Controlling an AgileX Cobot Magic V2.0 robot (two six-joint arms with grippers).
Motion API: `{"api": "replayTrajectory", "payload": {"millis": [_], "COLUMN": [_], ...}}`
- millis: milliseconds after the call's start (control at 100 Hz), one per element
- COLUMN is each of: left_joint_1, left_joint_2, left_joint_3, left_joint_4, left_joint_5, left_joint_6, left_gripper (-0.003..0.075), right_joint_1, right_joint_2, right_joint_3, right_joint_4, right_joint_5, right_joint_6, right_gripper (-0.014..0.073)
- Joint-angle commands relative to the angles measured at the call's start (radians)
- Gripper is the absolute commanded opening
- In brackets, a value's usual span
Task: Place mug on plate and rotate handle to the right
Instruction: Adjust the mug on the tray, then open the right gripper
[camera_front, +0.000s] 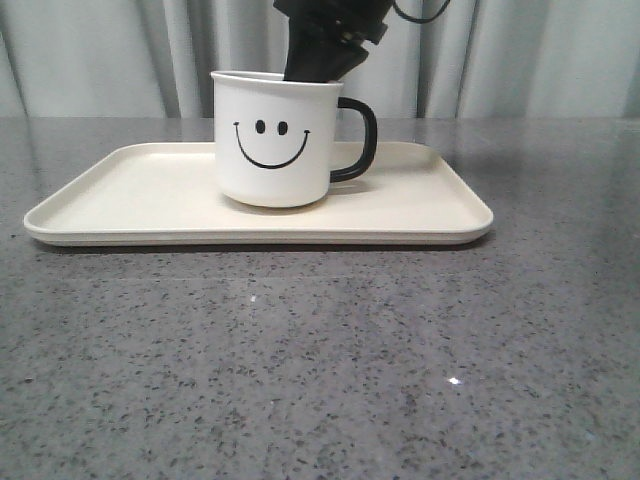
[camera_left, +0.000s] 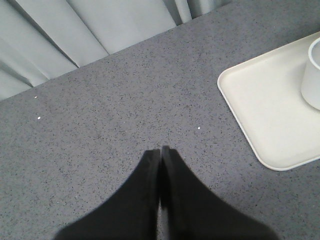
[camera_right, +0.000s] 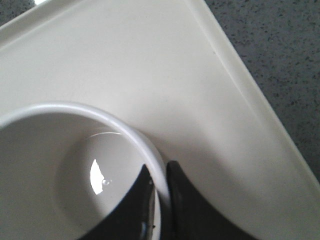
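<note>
**Mug on plate, right claw pinching the rim**

Nearest me on my front cam is bare grey desk (camera_front: 320, 360), then the plate (camera_front: 120, 215) with the mug (camera_front: 270, 140) standing upright on it, smiley facing me, handle (camera_front: 362, 140) pointing right. My right claw (camera_right: 160, 182) drops in from above behind it, one finger inside, one outside, clamped on the mug wall. My left claw (camera_left: 160, 152) hovers over the desk beside the plate, fingers pressed together, holding nothing.
</note>
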Motion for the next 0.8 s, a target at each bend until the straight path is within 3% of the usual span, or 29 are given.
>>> {"api": "replayTrajectory", "payload": {"millis": [0, 330, 790], "left_joint_1": [0.0, 0.0, 0.0], "left_joint_2": [0.0, 0.0, 0.0], "left_joint_3": [-0.022, -0.022, -0.022], "left_joint_4": [0.017, 0.017, 0.017], "left_joint_5": [-0.02, -0.02, -0.02], "left_joint_6": [-0.011, -0.011, -0.011], "left_gripper": [-0.002, -0.002, -0.002], "right_joint_1": [-0.002, -0.002, -0.006], "right_joint_2": [-0.061, -0.061, -0.12], "right_joint_3": [-0.025, -0.025, -0.088], "right_joint_4": [0.043, 0.048, 0.051], "right_joint_5": [0.089, 0.089, 0.087], "right_joint_6": [-0.002, 0.002, 0.013], "right_gripper": [0.0076, 0.0197, 0.0207]}}
